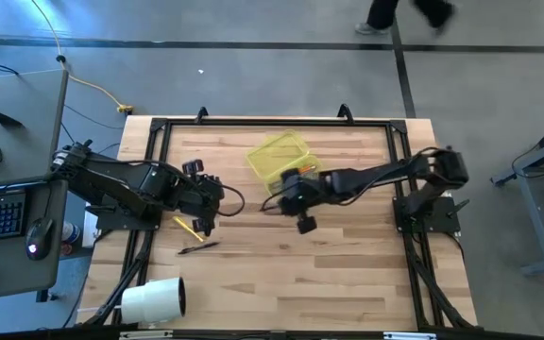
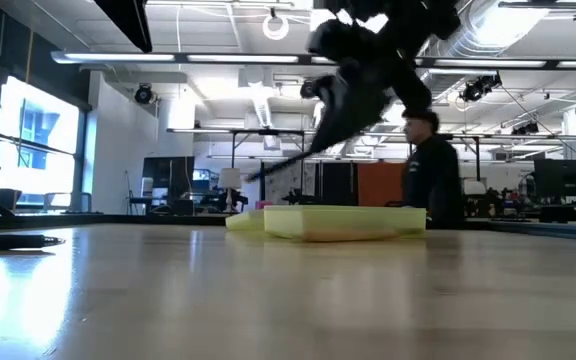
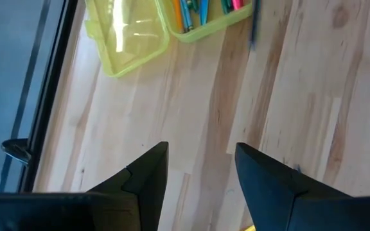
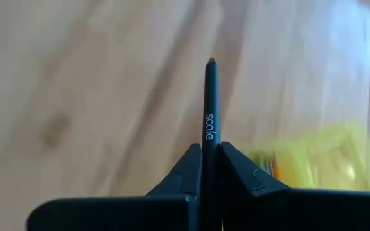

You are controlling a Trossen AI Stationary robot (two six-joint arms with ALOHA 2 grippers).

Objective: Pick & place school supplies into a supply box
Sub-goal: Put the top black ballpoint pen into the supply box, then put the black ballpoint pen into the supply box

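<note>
The right gripper point(image 4: 211, 168), raised beside the translucent yellow-green supply box point(image 1: 278, 157), pinches a slim black pencil point(image 4: 211, 115) between closed jaws.

thin black pencil with white lettering point(image 4: 211, 122): clamped between right gripper point(image 4: 211, 160) fingers, tip pointing forward, lifted off table | translucent yellow-green plastic supply box point(image 1: 279, 157): open, lid flat, coloured pens inside, just beyond that gripper
</note>
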